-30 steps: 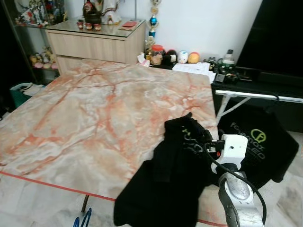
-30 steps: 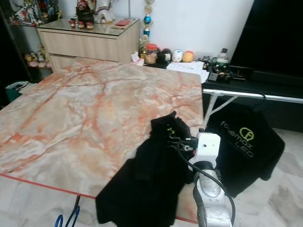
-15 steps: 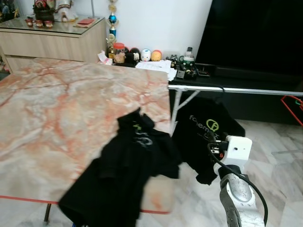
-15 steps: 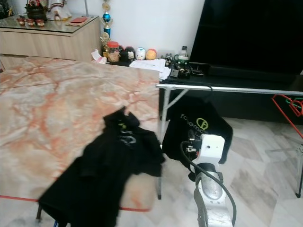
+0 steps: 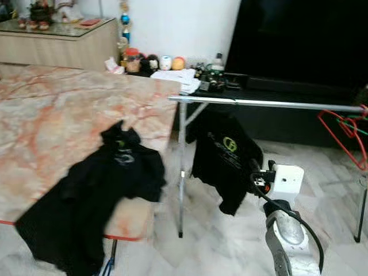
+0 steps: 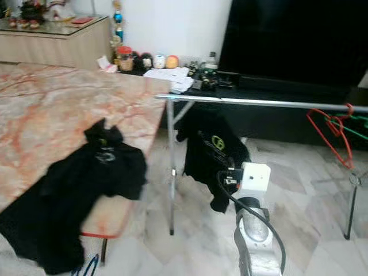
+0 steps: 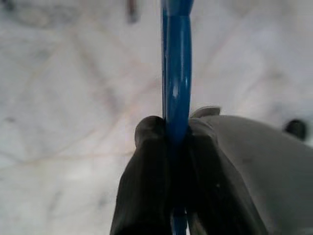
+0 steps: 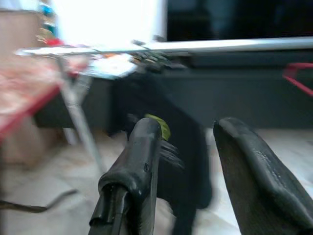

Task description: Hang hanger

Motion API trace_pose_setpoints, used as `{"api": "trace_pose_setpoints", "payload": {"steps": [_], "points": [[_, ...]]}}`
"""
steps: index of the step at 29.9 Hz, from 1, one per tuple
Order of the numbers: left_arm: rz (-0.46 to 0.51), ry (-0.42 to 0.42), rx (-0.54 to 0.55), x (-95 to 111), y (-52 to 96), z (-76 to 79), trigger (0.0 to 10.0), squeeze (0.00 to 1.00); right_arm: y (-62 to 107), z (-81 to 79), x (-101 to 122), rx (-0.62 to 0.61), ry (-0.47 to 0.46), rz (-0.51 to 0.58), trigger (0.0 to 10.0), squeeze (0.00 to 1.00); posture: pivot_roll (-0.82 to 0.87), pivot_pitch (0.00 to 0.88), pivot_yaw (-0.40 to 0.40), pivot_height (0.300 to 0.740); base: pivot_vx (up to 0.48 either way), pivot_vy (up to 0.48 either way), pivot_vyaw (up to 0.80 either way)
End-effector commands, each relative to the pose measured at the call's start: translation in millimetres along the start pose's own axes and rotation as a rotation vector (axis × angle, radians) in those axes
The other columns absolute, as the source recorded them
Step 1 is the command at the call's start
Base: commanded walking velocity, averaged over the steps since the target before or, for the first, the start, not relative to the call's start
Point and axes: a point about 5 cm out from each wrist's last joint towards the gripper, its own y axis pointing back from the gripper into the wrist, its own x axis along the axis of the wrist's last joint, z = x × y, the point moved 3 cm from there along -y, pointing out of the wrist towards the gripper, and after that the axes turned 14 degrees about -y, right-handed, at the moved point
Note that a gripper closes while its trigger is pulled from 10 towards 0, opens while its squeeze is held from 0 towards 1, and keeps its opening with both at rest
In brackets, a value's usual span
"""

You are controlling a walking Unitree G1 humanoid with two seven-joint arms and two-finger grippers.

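Marble table [image 5: 52,109] bearing a crumpled black shirt [image 5: 92,190] draped over its near edge; metal rail [image 5: 264,103] carrying a hanging black shirt [image 5: 221,155]; tiled floor [image 5: 218,241].

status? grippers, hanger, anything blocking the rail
Left gripper shut on blue hanger, held low. Right gripper open, empty, facing the rail. Black shirt already hanging there, red and green hangers at far end; bare span between.

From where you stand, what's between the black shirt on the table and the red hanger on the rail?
A black T-shirt hanging from the metal rail, seen in both eye views.
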Motion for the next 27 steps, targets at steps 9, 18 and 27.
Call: {"api": "trace_pose_setpoints", "payload": {"steps": [9,18,27], "points": [[-0.013,-0.066,-0.025,2,-0.3,14.5,10.0,0.00,-1.6,8.2,-8,-0.055,-0.022,-0.032,10.0,0.00,0.09,0.030,-0.017,0.740,0.000,-0.480,0.00],[0.189,-0.324,0.043,42,-0.6,-46.4,10.0,0.00,-3.3,26.9,-38,-0.068,0.029,-0.171,10.0,0.00,0.09,0.034,-0.021,0.740,0.000,-0.107,0.00],[0.533,-0.612,-0.034,150,11.1,-41.5,10.0,0.00,-14.0,23.2,-46,0.099,0.157,-0.274,10.0,0.00,0.09,0.036,-0.021,0.740,0.000,0.000,0.00]]}}
